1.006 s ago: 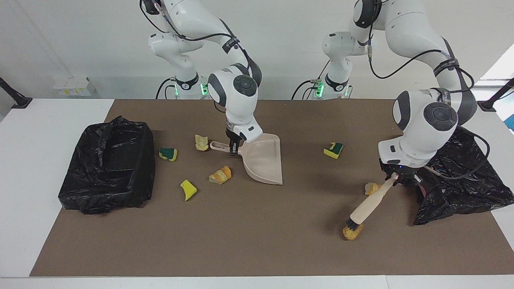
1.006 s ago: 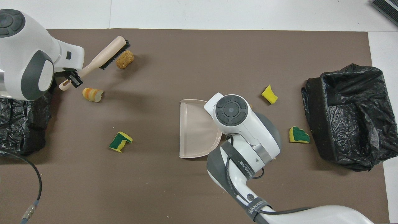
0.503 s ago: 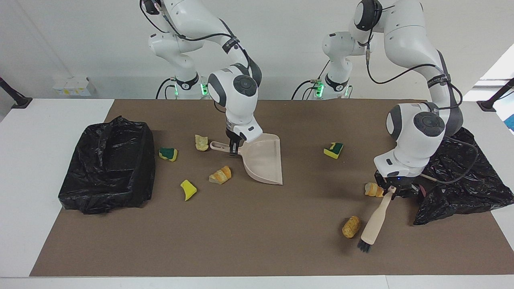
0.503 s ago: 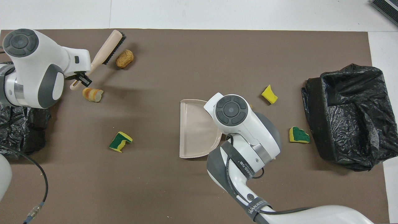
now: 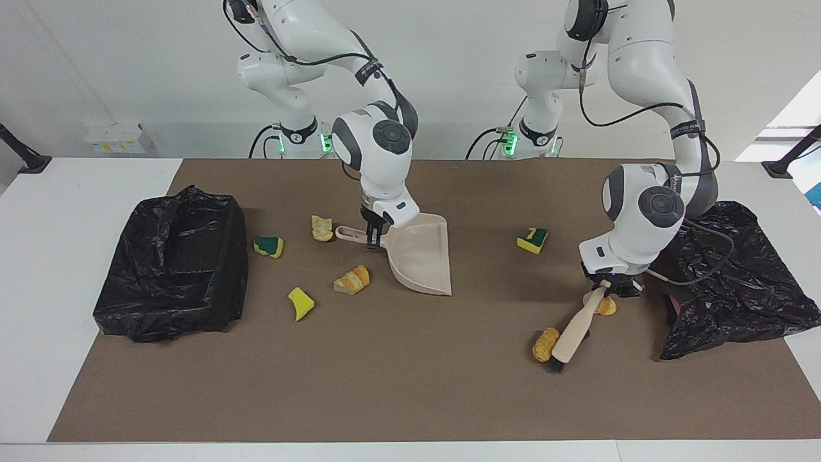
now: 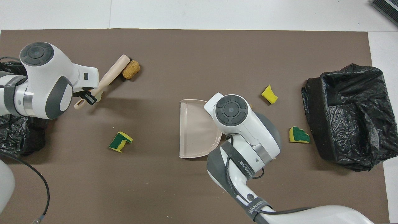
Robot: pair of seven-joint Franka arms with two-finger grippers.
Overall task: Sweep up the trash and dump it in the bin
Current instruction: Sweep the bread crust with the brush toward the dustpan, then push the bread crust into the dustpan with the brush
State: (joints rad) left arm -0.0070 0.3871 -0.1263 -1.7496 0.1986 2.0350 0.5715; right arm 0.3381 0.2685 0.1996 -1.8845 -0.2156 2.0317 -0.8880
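The left end effector [image 5: 603, 287] is closed on the handle tip of the one beige brush [image 5: 575, 329], low over the tabletop [image 5: 410, 372] toward the left arm's end. The brush slants, its long axis running from the held handle down and away from the robots to the black bristles, which rest on the brown mat beside a tan bread-like chunk [image 5: 545, 344], touching or almost touching it. A second orange chunk [image 5: 606, 307] lies right under the handle and that end effector.

The right end effector [image 5: 374, 239] is closed on the handle of the one beige dustpan [image 5: 420, 256] near the middle of the mat. The pan lies flat, its handle pointing toward the right arm's end and its wide mouth opening toward the left arm's end.

Seven scraps of trash are in sight: those two chunks, an orange chunk [image 5: 352, 280] just beside the pan, a pale yellow piece [image 5: 322, 228] near the handle tip, a plain yellow sponge piece [image 5: 300, 303], and two green-and-yellow sponge pieces, one [image 5: 269, 246] near the bin and one [image 5: 533, 240] between the pan and the brush.

Two black bags show: one lining the bin [image 5: 172, 264] at the right arm's end, one crumpled bag [image 5: 737, 282] at the left arm's end.
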